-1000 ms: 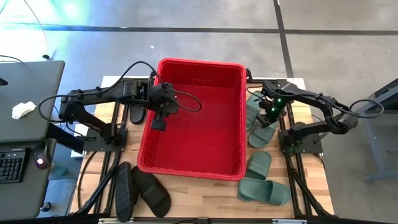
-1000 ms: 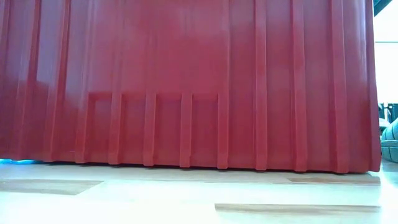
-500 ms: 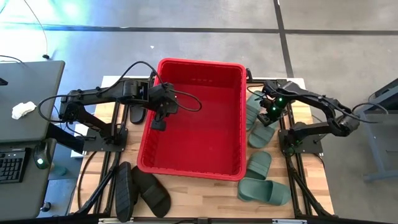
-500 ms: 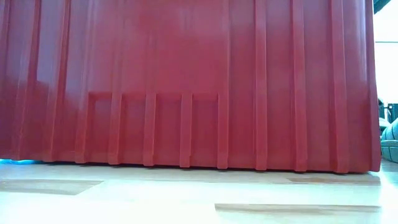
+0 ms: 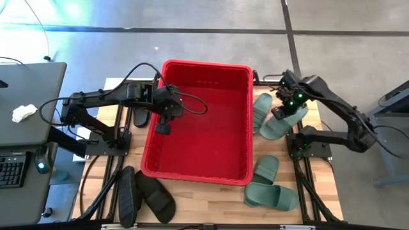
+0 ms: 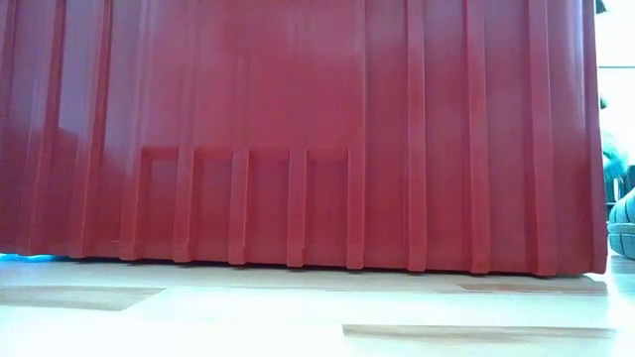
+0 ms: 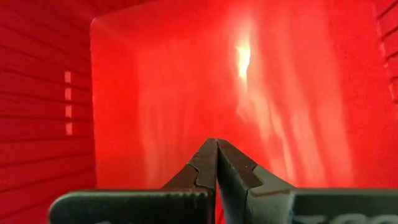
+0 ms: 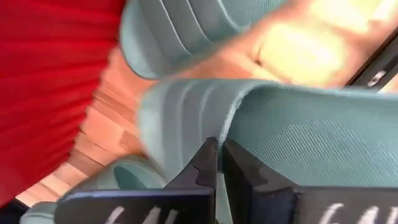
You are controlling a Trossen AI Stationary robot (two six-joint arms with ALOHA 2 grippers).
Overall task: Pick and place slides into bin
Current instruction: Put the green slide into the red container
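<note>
The red bin [image 5: 204,121] stands mid-table. My left gripper [image 5: 163,128] hangs shut over the bin's left part with nothing in it, above the bare red floor [image 7: 186,93]. My right gripper [image 5: 281,114] is to the right of the bin, shut on a dark green slide [image 5: 281,124]. A second green slide [image 5: 261,108] lies flat beside the bin's right wall. Two more green slides [image 5: 265,169] [image 5: 271,197] lie on the table toward the near right. My right gripper pinches the green slide's ribbed strap [image 8: 205,124] at its edge between its two fingers. The fingers come from above, pointing steeply down. The slide hangs below them, tilted and lifted off the table, its footbed [image 8: 311,143] showing beside the fingers.
Two black slides [image 5: 128,191] [image 5: 156,195] lie at the table's near left, and another black one [image 5: 142,118] lies by the bin's left wall under the left arm. The low view shows the bin's ribbed wall [image 6: 298,129], the table top before it and part of a green slide at the right edge. A desk [image 5: 25,108] stands off to the left.
My right gripper has risen and tipped, drawing a little toward the far edge. The green slide that lay beside the bin has come up with it, off the table, and now hangs tilted. The left arm has kept still.
</note>
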